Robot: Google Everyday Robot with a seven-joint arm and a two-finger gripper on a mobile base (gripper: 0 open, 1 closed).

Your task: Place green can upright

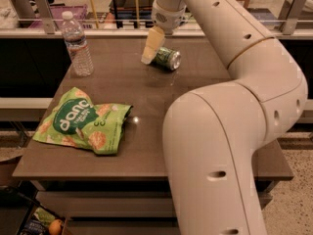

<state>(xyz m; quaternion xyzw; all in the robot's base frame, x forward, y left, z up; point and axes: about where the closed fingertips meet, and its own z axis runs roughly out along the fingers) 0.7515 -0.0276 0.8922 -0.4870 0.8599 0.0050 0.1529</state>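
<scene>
At the far side of the worktop (146, 111), the hand (151, 52) reaches down from the arm (230, 106) toward the left end of the green can (167, 58). Whether the hand is spread, pressed together or already pinching the can cannot be told from this angle. The can lies on its side, its silver end facing right and toward the camera, so nothing of the uprighting looks done yet. The chief risk, as I judge it, is rolling: a round can on a smooth surface will run off under any sideways nudge. With the hand coming down toward one end, a push could spin it or send it toward the back edge, where only a low rail (98, 26) stands. A grip taken near the end could also let the can pivot and slip while it is being tipped up, or leave it leaning when set down, so that it topples again. Further out, the water bottle (77, 45) stands upright well to the left and the snack bag (80, 121) lies flat near the front. Both are well apart from the can and unlikely to be disturbed unless it rolls a long way.
</scene>
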